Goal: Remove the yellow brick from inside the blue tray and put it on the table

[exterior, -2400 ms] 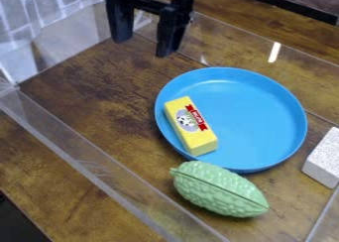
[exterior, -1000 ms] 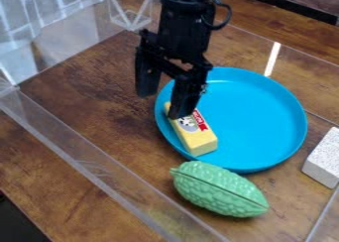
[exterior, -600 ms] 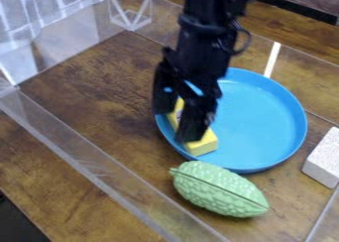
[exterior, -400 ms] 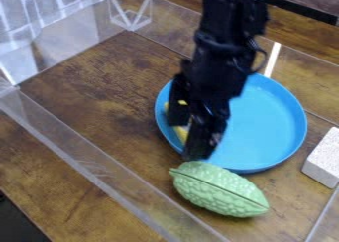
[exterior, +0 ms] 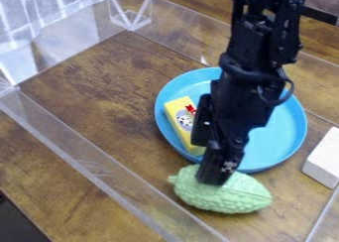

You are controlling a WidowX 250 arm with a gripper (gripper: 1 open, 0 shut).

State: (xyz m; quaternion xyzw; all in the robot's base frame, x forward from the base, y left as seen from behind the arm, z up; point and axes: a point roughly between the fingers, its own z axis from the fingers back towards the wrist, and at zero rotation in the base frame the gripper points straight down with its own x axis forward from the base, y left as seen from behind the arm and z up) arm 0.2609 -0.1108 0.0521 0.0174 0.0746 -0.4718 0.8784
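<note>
The yellow brick (exterior: 179, 121) lies in the left part of the blue tray (exterior: 283, 133), its labelled top partly hidden by the arm. My black gripper (exterior: 208, 147) points down over the brick's near right end with its jaws open. One fingertip (exterior: 215, 167) reaches down near the tray's front rim, just above the green gourd. Whether the fingers touch the brick cannot be told. The tray rests on the dark wooden table (exterior: 99, 87).
A green ribbed gourd-shaped object (exterior: 225, 193) lies just in front of the tray. A white speckled block (exterior: 323, 157) sits at the right edge. Clear plastic walls (exterior: 79, 172) border the table at the front left and back.
The gripper came down from the back left, crossed over the tray toward the front right, and rolled at the wrist. Its jaws stayed open. The brick has not moved.
</note>
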